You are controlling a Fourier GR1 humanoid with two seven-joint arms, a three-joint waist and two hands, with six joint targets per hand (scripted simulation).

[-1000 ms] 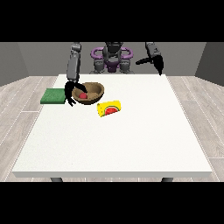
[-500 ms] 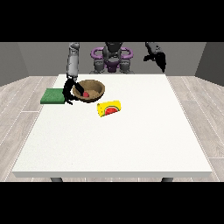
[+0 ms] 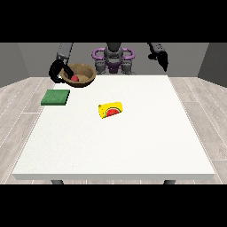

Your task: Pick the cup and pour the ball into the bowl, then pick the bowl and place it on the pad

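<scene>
Above table (image 3: pixel 133 142), hand (image 3: pixel 56 71) gripping bowl (image 3: pixel 84 73)

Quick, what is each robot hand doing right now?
Hand at the view's left: curled round the bowl, lifted, ball inside.
Hand at the view's right: holds nothing; fingers cannot be told.

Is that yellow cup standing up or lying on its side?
Lying on its side. The yellow cup rests lengthwise on the white table, its watermelon-printed side facing the camera, away from both hands.
</scene>
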